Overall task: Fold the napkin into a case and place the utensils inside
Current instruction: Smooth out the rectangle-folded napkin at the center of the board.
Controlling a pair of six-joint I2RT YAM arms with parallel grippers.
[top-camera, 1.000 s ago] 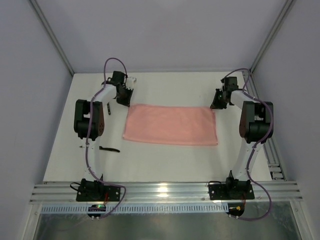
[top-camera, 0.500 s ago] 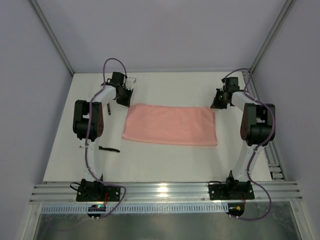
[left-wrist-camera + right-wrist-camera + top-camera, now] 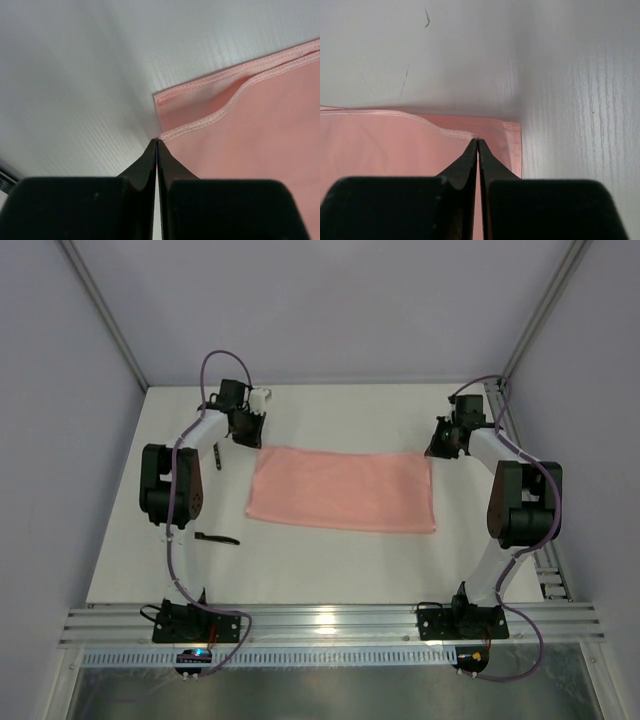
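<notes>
The salmon-pink napkin [image 3: 341, 489] lies folded in half as a flat rectangle in the middle of the table. My left gripper [image 3: 250, 435] is at its far left corner, jaws shut, tips pinching the hem of the upper layer [image 3: 190, 131]. My right gripper [image 3: 438, 448] is at the far right corner, jaws shut on the upper layer's hem [image 3: 455, 133]. The lower layer shows past both pinched corners. One black utensil [image 3: 217, 538] lies on the table left of the napkin. A second utensil [image 3: 214, 456] lies beside the left arm. No case shape shows.
The white table [image 3: 330, 570] has a metal rail [image 3: 330, 620] at its near edge and grey walls on three sides. A slotted rail [image 3: 548, 570] runs along the right side. The left arm's elbow [image 3: 165, 485] stands over the table's left edge.
Both arms' elbows have swung outward and both grippers have risen slightly. The napkin's outline looks the same. The utensils have not moved.
</notes>
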